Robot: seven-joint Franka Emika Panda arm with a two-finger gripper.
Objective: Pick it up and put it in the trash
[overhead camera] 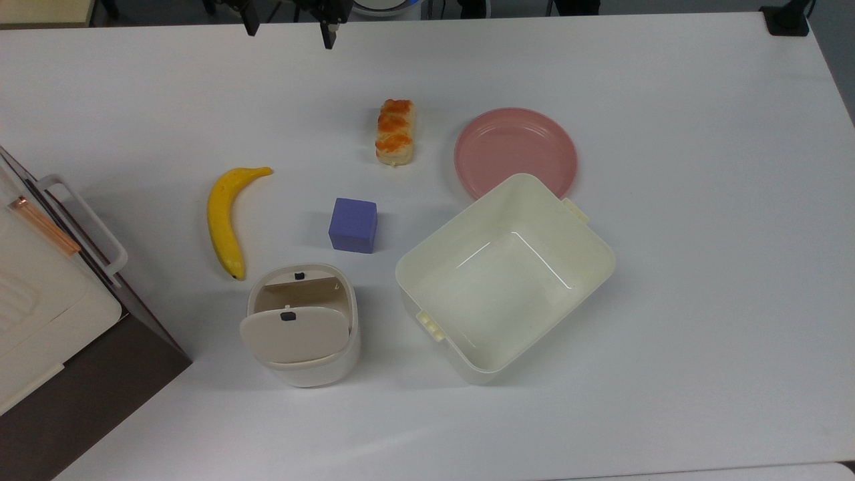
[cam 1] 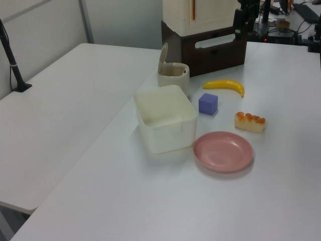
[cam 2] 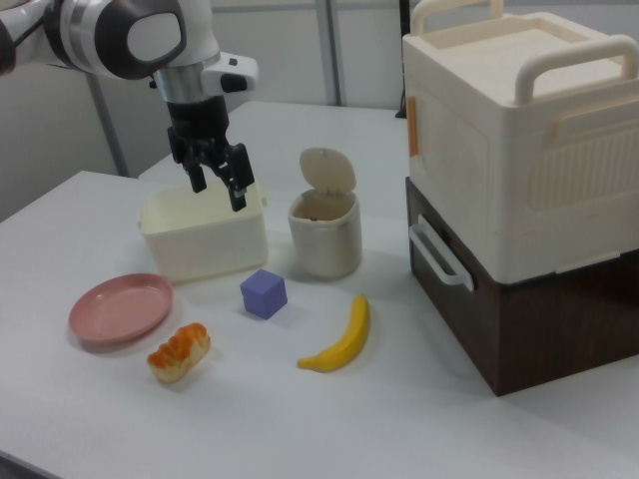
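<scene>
The trash (overhead camera: 300, 324) is a small cream bin near the table's front left in the top view, its flap lid tipped up and its mouth uncovered; it also shows in the left view (cam 1: 173, 76) and the right view (cam 2: 324, 238). The small white crumpled ball is out of view. My gripper (overhead camera: 290, 33) hangs open and empty at the top view's upper edge, far behind the banana. In the right view the gripper (cam 2: 218, 192) is high above the table, in front of the cream tub. In the left view the gripper (cam 1: 241, 20) hovers before the brown crate.
A banana (overhead camera: 224, 217), a purple cube (overhead camera: 353, 225), an orange-topped bread roll (overhead camera: 395, 131), a pink plate (overhead camera: 515, 153) and a large cream tub (overhead camera: 505, 276) lie around the bin. A cream box stacked on a brown crate (cam 2: 524, 190) stands at the top view's left.
</scene>
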